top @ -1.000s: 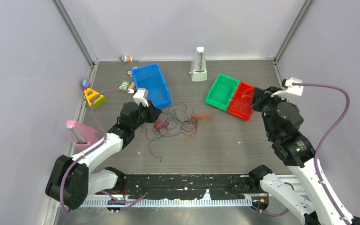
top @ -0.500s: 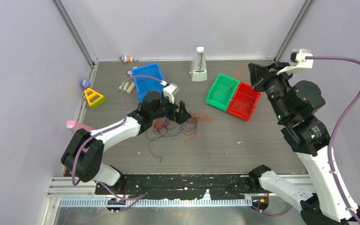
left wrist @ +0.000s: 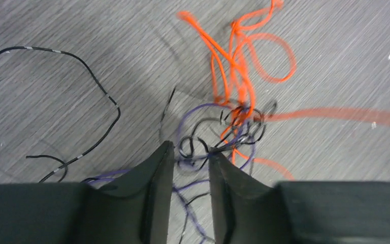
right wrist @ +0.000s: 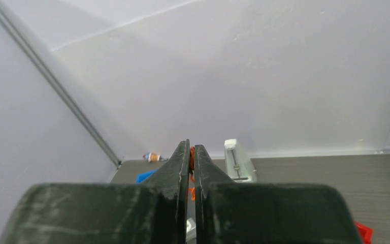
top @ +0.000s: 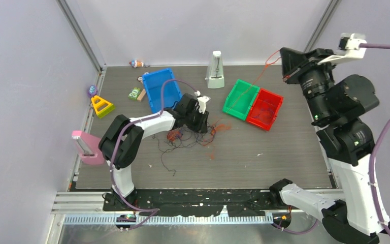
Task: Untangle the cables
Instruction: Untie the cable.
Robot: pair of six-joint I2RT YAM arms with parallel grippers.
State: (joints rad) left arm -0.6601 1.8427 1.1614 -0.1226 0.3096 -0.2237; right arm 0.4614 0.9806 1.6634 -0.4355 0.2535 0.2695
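Looking in over the arm bases, I see the cables (top: 190, 136), a clump of hair-thin orange, red and dark purple-black wire strands, lying mid-tabletop (top: 284, 152) with loose dark tails trailing nearer. The left gripper (left wrist: 190, 150) sits low over the knot, jaws part open and straddling black and purple strands, clamping nothing that I can make out; likely it is placed to pin the clump. Beyond the green plastic bin (top: 240, 99) and red plastic bin (top: 264, 109), the right gripper (top: 284, 58) is raised high, pinched shut on one orange strand (right wrist: 192, 153) that runs straight down to the clump, apparently to draw it free. No readable writing shows anywhere.
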